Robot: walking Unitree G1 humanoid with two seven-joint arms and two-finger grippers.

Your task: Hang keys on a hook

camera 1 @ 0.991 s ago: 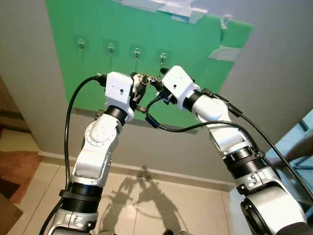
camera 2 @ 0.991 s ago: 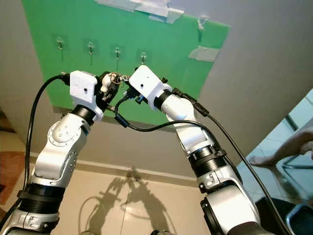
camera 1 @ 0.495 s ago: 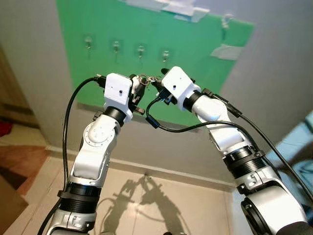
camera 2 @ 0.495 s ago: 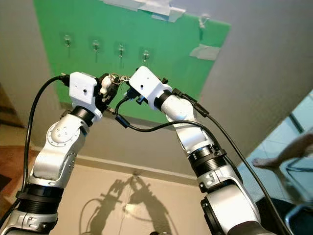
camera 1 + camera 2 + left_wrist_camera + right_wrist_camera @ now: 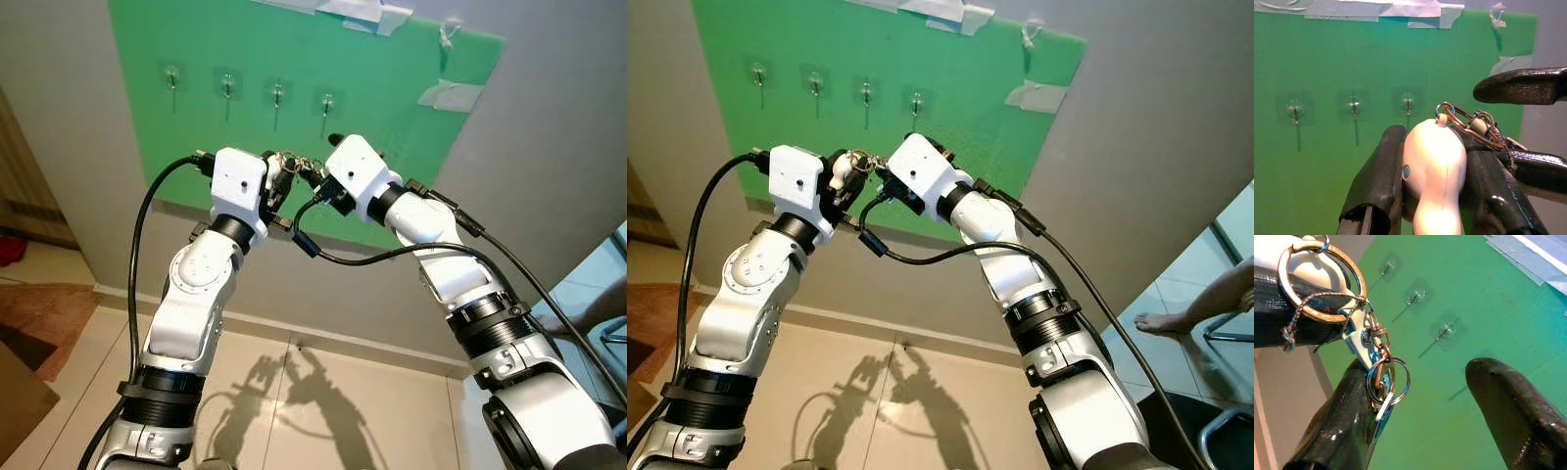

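Left eye view shows a grey wall (image 5: 69, 147) with a green board (image 5: 382, 59) taped on it, and both silver arms are raised in front of the board. Four clear hooks (image 5: 275, 94) stand in a row on the upper part of the board, and a crumpled scrap of tape is near its top right corner. Below is a pale tiled floor (image 5: 392, 411) with the shadow of the arms. At the right edge of the right eye view a person's bare foot (image 5: 1161, 321) rests on the tiles.

The left claw (image 5: 1432, 147) is closed on the white fob (image 5: 1434, 171) of the keys (image 5: 1371, 357); the fob stands between its two black fingers (image 5: 1378, 176), with its long axis along the fingers and its broad, round head toward the board. From that head a large ring (image 5: 1320, 281) and a chain of smaller rings run sideways to the right claw (image 5: 1440, 401). The right claw is open: the last small ring and a blue tag lie against one finger (image 5: 1342, 431), the other finger is well apart. The keys hang below the row of hooks, not touching any hook.
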